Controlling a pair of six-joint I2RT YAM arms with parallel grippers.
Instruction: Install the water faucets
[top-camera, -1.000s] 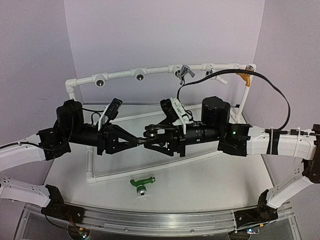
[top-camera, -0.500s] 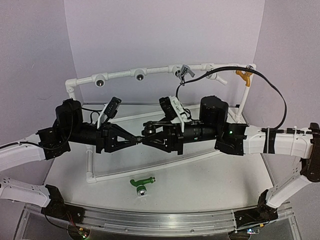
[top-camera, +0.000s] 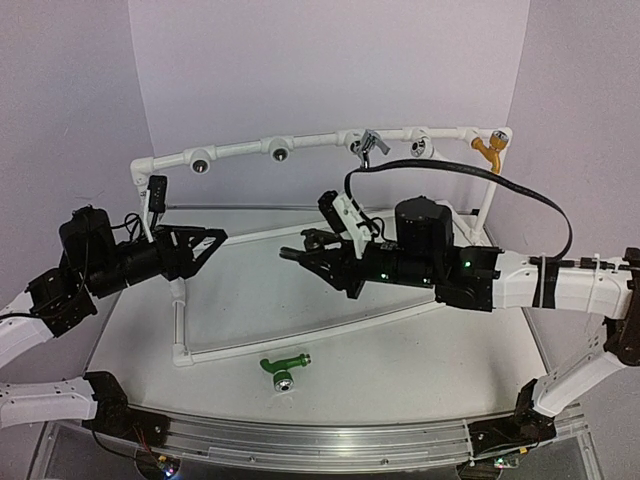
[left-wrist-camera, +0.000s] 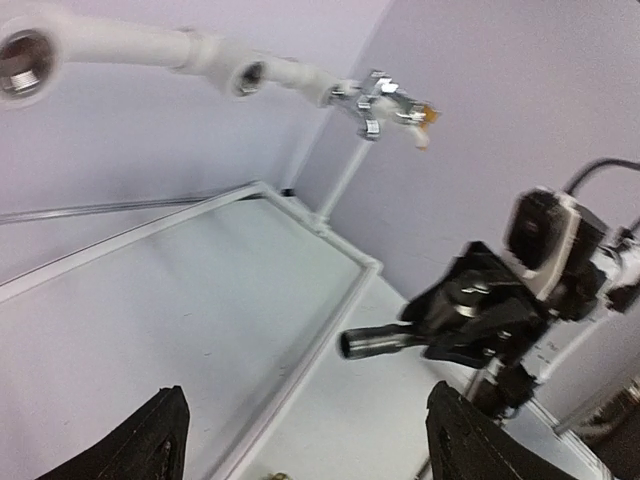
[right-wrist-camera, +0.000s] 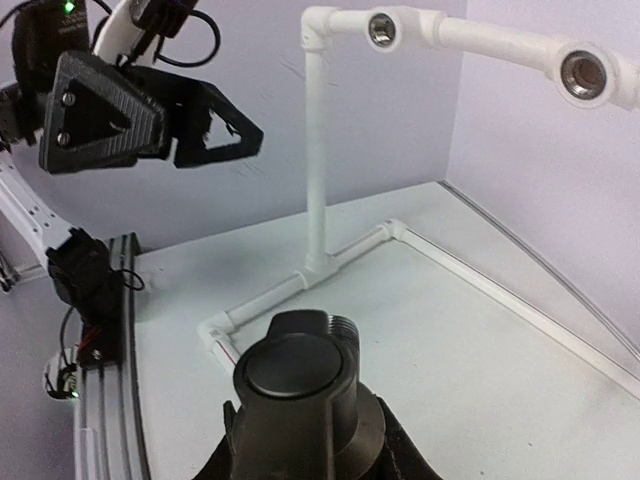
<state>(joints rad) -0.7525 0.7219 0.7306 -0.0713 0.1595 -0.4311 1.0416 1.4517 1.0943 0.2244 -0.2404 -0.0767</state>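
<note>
A pale worktop (top-camera: 450, 360) was seen, closed in by lavender walls (top-camera: 300, 70) at the back and both sides. A white pipe frame (top-camera: 240, 150) was stood along the far edge, with a rail running down the left side. An orange tap (top-camera: 487, 152) was fitted at its right end. The middle of the worktop was left open, and both arms were held above it, well apart.

The green tap (top-camera: 284, 364) was laid on its side near the front edge. Its long axis was set roughly along that edge, and it was touched by neither tool.

The dark tap (right-wrist-camera: 295, 375) was clamped in the right tool (top-camera: 320, 258) and carried above the worktop. Its long axis was kept near level, with the threaded end pointed toward the frame's left post.

The left tool (left-wrist-camera: 310, 440) was spread wide, and nothing was held in it.
</note>
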